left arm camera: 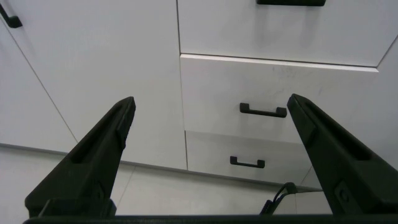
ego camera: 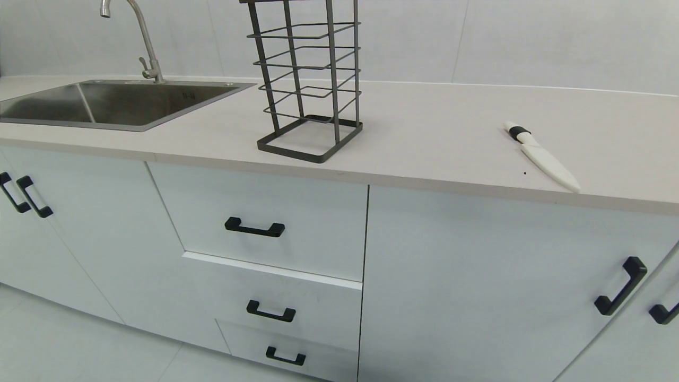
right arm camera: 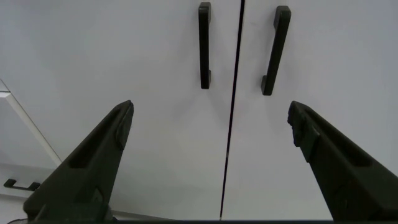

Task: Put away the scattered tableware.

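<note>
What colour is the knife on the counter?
Knife: white with a black handle band; best in head view.

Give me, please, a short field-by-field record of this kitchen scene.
knife: white, lying flat near the front edge of the countertop, on the right
wire rack: black, upright, mid-counter
sink: at the left, faucet behind it
left gripper: open, facing the drawers
right gripper: open, facing the cabinet doors

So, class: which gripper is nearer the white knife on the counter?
Right. The right gripper faces the doors below the knife; the left gripper faces the drawers, further off.
</note>
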Motion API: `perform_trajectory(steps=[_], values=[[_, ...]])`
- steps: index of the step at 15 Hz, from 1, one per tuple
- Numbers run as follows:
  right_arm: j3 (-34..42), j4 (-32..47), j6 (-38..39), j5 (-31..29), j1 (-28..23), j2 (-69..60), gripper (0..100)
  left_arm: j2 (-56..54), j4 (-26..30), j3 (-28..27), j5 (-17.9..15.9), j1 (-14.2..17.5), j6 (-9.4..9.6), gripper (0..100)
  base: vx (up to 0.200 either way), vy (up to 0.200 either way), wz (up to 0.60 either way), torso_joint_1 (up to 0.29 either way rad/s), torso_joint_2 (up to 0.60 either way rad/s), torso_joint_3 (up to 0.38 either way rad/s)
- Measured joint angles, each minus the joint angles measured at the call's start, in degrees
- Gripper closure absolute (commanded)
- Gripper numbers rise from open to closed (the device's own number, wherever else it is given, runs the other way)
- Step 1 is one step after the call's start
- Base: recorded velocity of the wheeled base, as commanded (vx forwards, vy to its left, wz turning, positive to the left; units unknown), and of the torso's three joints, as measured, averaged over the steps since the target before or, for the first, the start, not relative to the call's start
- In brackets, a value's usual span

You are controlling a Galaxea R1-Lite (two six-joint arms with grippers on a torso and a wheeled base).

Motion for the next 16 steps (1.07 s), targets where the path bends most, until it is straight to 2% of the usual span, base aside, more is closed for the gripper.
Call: perform_trajectory(steps=[16], values=[[0.0,0.0,0.0,0.0,0.0,0.0,0,0.0,0.0,0.0,0.0,0.0,0.05,0,0.0,0.0,0.0,0.0,0.0,0.0]])
